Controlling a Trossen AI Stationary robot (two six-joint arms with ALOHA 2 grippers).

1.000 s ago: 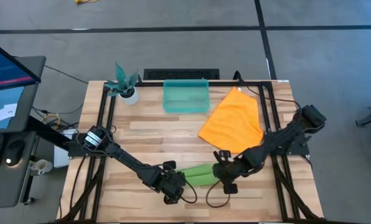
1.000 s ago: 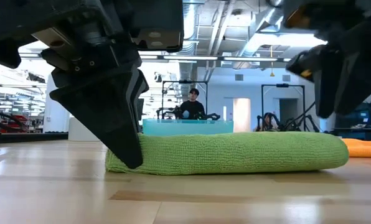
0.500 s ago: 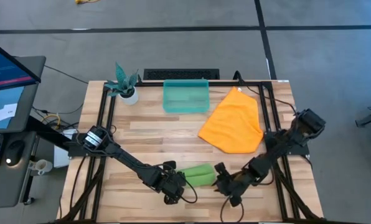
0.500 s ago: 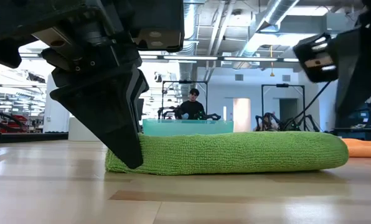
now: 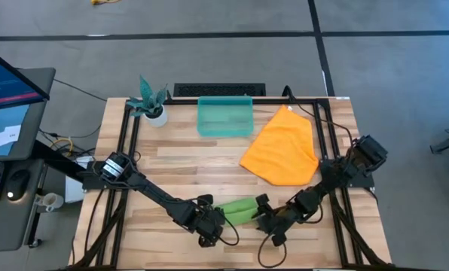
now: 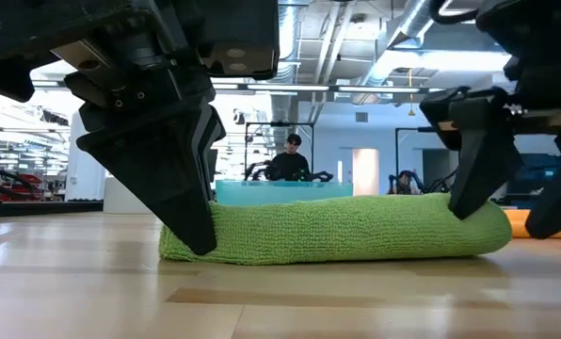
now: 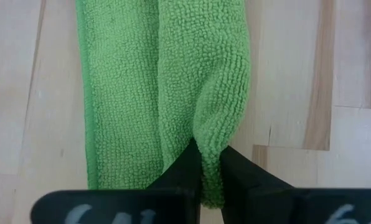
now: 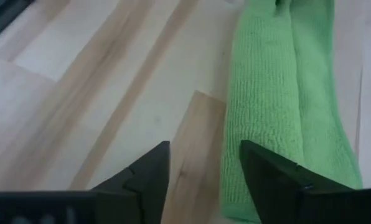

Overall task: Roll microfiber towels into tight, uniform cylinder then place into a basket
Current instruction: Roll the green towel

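Now the left gripper (image 5: 212, 226) is pinching one end of the green towel (image 5: 238, 211), rolled near the table's front edge. The right gripper (image 5: 267, 220) is spreading its fingers at the other end; centring them over the roll should keep it tight.

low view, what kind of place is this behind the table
Probably a robotics lab or workshop: open ceiling ducts, more arm rigs on frames across the room, and a person sitting among them. The high view adds a monitor beside the table.
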